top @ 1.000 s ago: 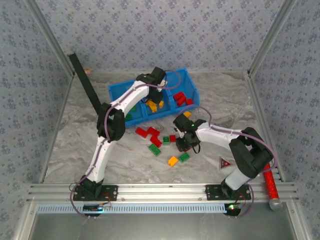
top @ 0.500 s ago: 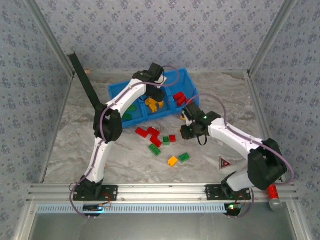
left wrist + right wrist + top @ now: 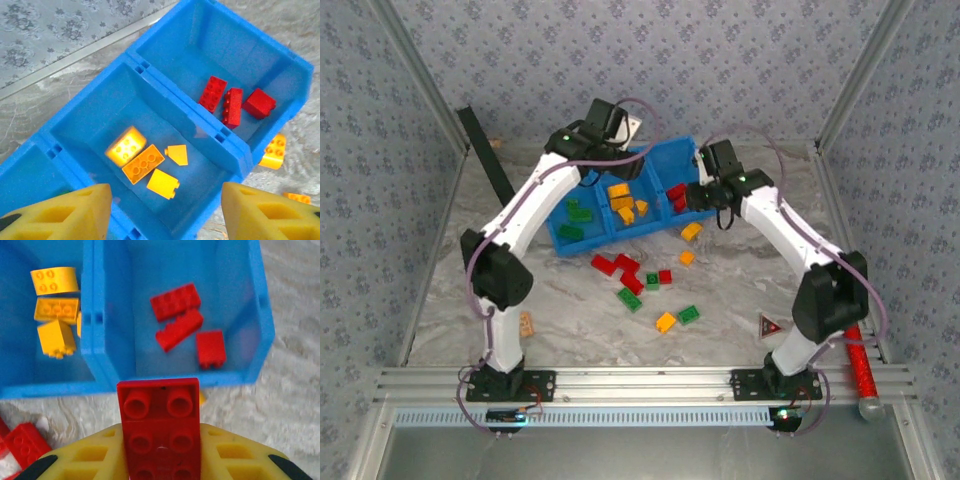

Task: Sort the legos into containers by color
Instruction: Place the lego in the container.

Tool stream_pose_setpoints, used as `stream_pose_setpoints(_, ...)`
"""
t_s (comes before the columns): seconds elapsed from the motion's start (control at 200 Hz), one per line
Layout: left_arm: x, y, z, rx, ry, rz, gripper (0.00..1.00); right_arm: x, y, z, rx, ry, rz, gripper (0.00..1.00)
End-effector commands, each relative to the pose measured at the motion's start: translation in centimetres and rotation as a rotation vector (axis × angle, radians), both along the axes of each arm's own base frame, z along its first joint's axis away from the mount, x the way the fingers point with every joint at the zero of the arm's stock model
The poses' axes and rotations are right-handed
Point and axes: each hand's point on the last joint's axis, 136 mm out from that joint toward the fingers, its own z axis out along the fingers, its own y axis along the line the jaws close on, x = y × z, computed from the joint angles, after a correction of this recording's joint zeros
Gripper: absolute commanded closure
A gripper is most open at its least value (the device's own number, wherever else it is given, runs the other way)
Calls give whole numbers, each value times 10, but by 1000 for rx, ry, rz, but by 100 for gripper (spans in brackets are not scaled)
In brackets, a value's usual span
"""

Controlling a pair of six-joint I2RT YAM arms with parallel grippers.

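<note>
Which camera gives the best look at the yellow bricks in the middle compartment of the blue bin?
The left wrist view: all four yellow bricks lie large and unobstructed in the middle compartment. The right wrist view has them at its left edge; the top external view shows them small.

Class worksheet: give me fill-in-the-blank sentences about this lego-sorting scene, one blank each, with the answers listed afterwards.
The right gripper is shut on a ____ brick.
The end compartment holds ____ red bricks.
The middle compartment holds ____ orange-yellow bricks.
The left gripper is empty, its jaws ____.
Answers: red, three, four, open.
</note>
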Motion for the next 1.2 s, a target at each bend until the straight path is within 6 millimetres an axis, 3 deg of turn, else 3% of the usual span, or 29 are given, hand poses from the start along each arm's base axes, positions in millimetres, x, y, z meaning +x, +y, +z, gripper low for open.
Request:
stream_pose_setpoints(0.0,-37,13,-5,-33,71,60,41,31,2,11,-60,-53,20,66)
stream_pose_setpoints(0.14,-80,35,-34,-73,175,192,41,69,10,8,-68,-76,23,66)
stream_pose_setpoints(0.3,-134,36,-64,-135,264,260,40,103,27,-13,-70,-59,44,66)
stream_pose_setpoints(0.415,-159,37,-84,-158,326,330,40,119,35,-30,-70,-42,52,66)
stream_pose_setpoints(0.525,-180,27,-110,-221,412,384,38,132,41,-45,-80,-26,52,66)
stream_pose_setpoints(0.71,-201,18,-142,-195,479,457,38,144,45,-63,-109,-12,56,65)
stream_pose_setpoints(0.92,-219,13,-170,-193,559,540,37,145,44,-83,-151,13,68,62)
stream_pose_setpoints(1.194,-226,14,-191,-196,582,605,36,140,41,-95,-168,33,76,56)
